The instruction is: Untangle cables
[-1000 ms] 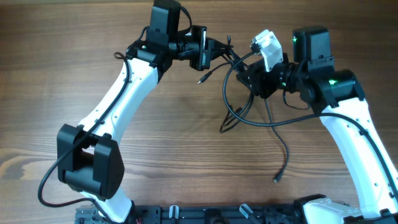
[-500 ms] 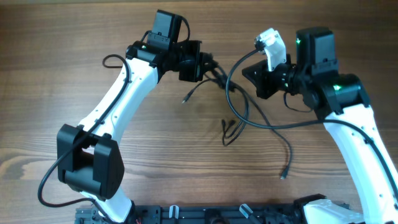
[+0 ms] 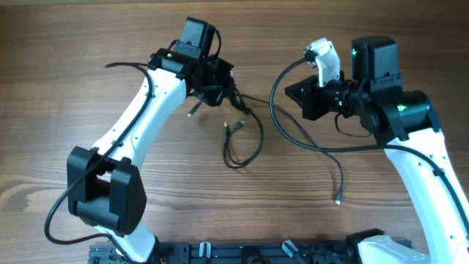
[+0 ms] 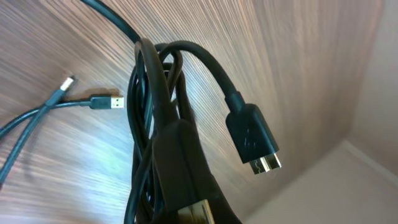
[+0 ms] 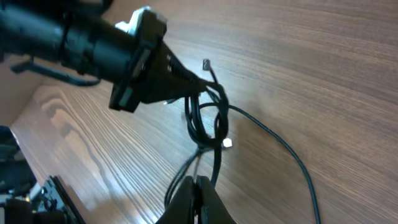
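both arms reach inward, left gripper (image 3: 222,83) clamped on cables, right gripper (image 3: 291,92) shut and empty.

Work surface: a wooden table (image 3: 66,44), mid-brown, with a pronounced grain running left to right in the overhead view. The finish carries a slight sheen, and soft pale reflections show on it in the left wrist view. A black rail (image 3: 249,254) with small brackets lies along the table's near edge, partly cut off by the frame. In the left wrist view a pale beige flat surface (image 4: 354,186) meets the wood along a straight line. Whether it is wall or panel cannot be determined.
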`<state>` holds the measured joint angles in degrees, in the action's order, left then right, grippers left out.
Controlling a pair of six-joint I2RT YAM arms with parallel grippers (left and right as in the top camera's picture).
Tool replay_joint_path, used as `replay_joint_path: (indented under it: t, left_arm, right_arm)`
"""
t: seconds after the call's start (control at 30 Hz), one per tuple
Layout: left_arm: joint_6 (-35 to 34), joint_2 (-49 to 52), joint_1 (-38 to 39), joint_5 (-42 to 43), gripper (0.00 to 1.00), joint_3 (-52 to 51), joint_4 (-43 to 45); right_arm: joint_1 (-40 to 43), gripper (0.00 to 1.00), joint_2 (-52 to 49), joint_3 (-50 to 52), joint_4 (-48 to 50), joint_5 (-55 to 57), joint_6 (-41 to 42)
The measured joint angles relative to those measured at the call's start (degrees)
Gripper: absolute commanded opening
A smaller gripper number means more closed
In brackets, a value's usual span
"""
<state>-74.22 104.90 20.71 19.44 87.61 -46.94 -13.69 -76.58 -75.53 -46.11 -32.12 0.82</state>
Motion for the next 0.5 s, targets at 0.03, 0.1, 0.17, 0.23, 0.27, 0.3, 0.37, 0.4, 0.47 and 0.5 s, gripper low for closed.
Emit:
replay_joint_path:
  t: [0.03,0.1,0.17,0.23,0.27,0.3,0.37,0.4,0.47,0.5]
  left_arm:
    - [0.7,0.0,0.0,-1.7,0.04,0.0,-0.6]
    - [1.9,0.0,0.0,-4.1,0.04,0.0,-1.4]
    - [3.7,0.0,0.0,-6.0,0.04,0.0,-1.6]
    - [5.3,0.0,0.0,-7.1,0.04,0.0,-1.7]
    - [5.7,0.0,0.0,-7.3,0.04,0.0,-1.9]
    - [6.0,0.0,0.0,-7.7,0.04,0.0,-2.1]
    - [6.5,0.0,0.0,-8.5,0.04,0.0,-2.2]
    - [6.7,0.0,0.0,-9.1,0.04,0.0,-2.2]
    - [6.9,0.0,0.0,-9.8,0.04,0.0,-2.2]
    - [6.9,0.0,0.0,-10.0,0.04,0.0,-2.2]
  right_arm:
    - [0.0,0.04,0.0,0.0,0.5,0.0,0.8]
    - [0.0,0.04,0.0,0.0,1.0,0.0,1.8]
    - [0.4,0.04,0.0,-0.1,1.2,-0.1,2.9]
    - [1.6,0.04,0.0,-0.8,1.6,-0.2,4.3]
    - [2.2,0.04,0.0,-1.2,1.6,-0.2,4.8]
    - [2.7,0.04,0.0,-1.5,1.6,-0.3,5.5]
    - [4.6,0.04,0.0,-2.2,1.9,-0.4,7.4]
    - [5.5,0.04,0.1,-2.3,2.0,-0.4,8.3]
    - [6.7,0.04,0.1,-2.3,2.1,-0.3,9.8]
    - [7.4,0.04,0.1,-2.3,2.1,0.2,10.8]
